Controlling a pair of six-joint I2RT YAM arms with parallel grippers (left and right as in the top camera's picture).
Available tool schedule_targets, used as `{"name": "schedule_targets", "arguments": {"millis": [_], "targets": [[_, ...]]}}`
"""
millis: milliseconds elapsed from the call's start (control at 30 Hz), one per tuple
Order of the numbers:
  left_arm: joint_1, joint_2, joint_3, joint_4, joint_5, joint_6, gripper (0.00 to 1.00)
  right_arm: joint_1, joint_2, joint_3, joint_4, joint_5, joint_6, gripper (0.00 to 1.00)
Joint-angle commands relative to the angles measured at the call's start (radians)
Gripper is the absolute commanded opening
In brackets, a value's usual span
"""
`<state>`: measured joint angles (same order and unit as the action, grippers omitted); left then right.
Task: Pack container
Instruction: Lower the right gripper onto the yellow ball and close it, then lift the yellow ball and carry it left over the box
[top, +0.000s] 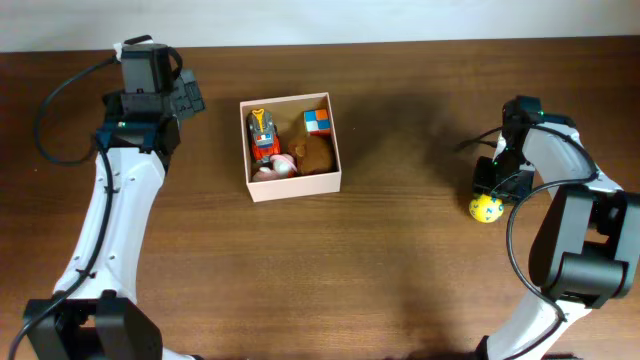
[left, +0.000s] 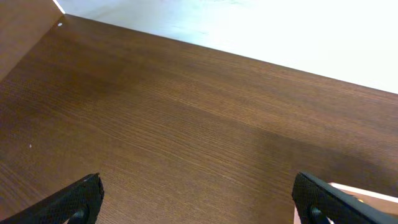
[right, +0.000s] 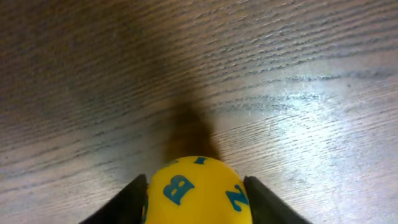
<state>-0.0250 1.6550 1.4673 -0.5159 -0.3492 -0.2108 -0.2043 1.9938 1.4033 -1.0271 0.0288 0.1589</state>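
Note:
The container (top: 292, 189), a square white-walled box with a tan inside, sits left of the table's middle and holds several toys: an orange figure, a colour cube, a brown piece and a pink-white one. A corner of it shows in the left wrist view (left: 367, 194). My left gripper (left: 196, 199) is open and empty over bare wood, left of the container. My right gripper (right: 196, 196) is shut on a yellow ball with blue letters (right: 194, 190), which is also seen from overhead (top: 486, 209) at the table's right side.
The brown wooden table (top: 400, 250) ends at a white far edge (left: 249, 25). The right arm's black cable (top: 515, 240) loops beside the ball.

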Motion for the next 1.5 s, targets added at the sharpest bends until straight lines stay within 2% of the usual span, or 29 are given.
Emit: {"name": "schedule_targets", "arguments": {"millis": [0,67,200,333,500,800,1100,1167,1267,1467], "targets": [[0.004,-0.012,0.009,0.0,-0.011,-0.013,0.99,-0.008,-0.022,-0.008,-0.004,0.009,0.011,0.38],[0.004,-0.012,0.009,0.0,-0.011,-0.013,0.99,-0.006,-0.022,-0.008,-0.006,0.008,0.011,0.3],[0.004,-0.012,0.009,-0.001,-0.011,-0.013,0.99,-0.005,-0.023,0.006,-0.013,0.009,0.011,0.25],[0.004,-0.012,0.009,0.0,-0.011,-0.013,0.99,-0.003,-0.023,0.078,-0.035,0.0,0.011,0.25],[0.004,-0.012,0.009,0.0,-0.011,-0.013,0.99,0.04,-0.023,0.256,-0.078,-0.002,0.003,0.25],[0.004,-0.012,0.009,-0.001,-0.011,-0.013,0.99,0.245,-0.023,0.582,-0.131,-0.003,0.003,0.25],[0.004,-0.012,0.009,0.0,-0.011,-0.013,0.99,0.488,-0.019,0.617,0.039,-0.003,0.003,0.24],[0.004,-0.012,0.009,-0.001,-0.011,-0.013,0.99,0.537,-0.019,0.617,0.092,-0.002,0.002,0.21],[0.004,-0.012,0.009,0.0,-0.011,-0.013,0.99,0.594,-0.011,0.616,0.177,-0.002,-0.012,0.16],[0.004,-0.012,0.009,-0.001,-0.011,-0.013,0.99,0.655,0.005,0.616,0.285,-0.002,-0.012,0.16]]}}
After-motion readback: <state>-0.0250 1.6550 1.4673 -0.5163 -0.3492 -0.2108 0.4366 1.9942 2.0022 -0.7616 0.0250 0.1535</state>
